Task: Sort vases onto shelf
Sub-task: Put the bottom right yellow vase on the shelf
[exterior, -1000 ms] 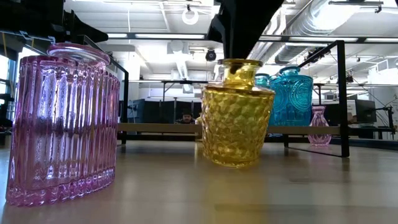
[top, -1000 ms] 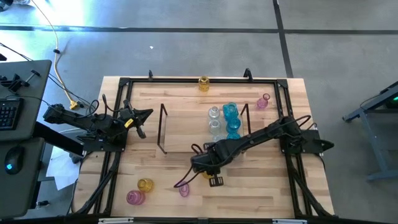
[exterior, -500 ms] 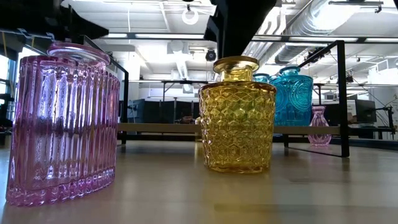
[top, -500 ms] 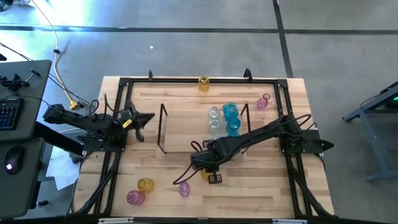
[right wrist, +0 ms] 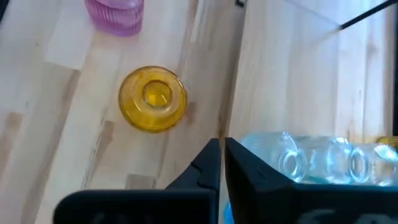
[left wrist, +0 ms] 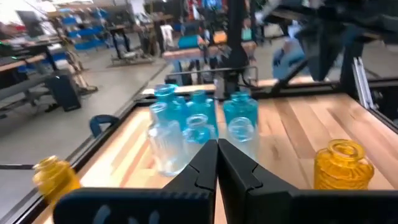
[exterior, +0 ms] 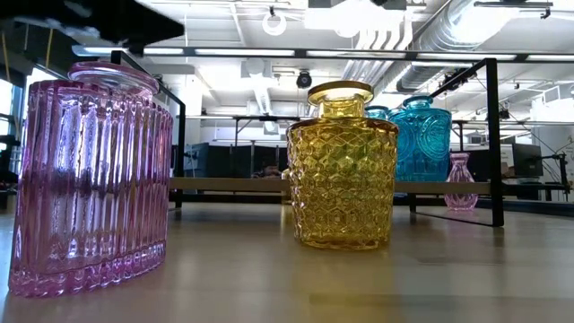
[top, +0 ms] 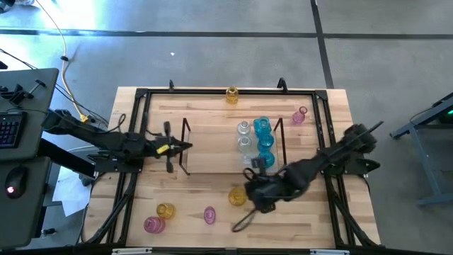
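Near the front edge of the table, toward its left corner, stand a ribbed pink vase and a small amber vase, with a little pink vase a bit farther along. Just beyond them, toward the middle, a faceted amber vase stands upright and free on the bare wood, just in front of the shelf's front edge. The right gripper hangs just beside it on the right side, fingers closed together and holding nothing. Open wood lies between this vase and the front edge.

On the shelf, at its right end, blue and clear vases cluster tightly against the wire upright, touching or nearly so; the rest of the board is bare. The left gripper sits at the shelf's left upright, fingers shut and empty, pointing along the board.

Past the right upright stands a slim pink vase. At the back edge, another amber vase stands by the black frame. Beyond the table, grey floor and a workshop with benches.
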Action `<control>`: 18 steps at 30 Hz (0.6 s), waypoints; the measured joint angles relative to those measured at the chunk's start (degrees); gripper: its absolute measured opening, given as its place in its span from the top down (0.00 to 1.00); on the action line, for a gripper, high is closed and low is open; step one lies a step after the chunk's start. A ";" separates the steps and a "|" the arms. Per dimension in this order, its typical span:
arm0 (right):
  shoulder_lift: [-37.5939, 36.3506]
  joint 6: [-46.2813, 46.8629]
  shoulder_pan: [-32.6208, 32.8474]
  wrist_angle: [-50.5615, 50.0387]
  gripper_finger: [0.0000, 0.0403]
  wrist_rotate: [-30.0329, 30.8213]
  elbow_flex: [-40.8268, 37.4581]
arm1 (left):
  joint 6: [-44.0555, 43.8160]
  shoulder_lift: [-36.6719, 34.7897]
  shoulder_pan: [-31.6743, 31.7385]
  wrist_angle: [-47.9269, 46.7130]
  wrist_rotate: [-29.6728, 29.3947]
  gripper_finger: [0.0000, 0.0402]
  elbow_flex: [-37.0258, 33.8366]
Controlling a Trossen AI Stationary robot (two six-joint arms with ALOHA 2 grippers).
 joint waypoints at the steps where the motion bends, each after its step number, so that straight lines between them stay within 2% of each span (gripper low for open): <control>1: -2.06 0.78 0.80 2.23 1.00 0.84 -3.00 | 0.08 2.77 0.00 -0.05 0.64 1.00 1.69; 8: -17.89 2.39 6.31 17.67 1.00 7.01 -22.79 | -0.75 20.33 0.00 -5.65 8.89 1.00 16.05; 15: -31.55 0.97 11.28 29.12 1.00 17.33 -36.91 | -5.34 34.26 0.00 -18.68 13.79 1.00 32.66; 18: -35.37 -0.52 12.39 33.86 1.00 19.54 -41.89 | -5.98 39.82 0.00 -24.21 15.12 0.99 39.09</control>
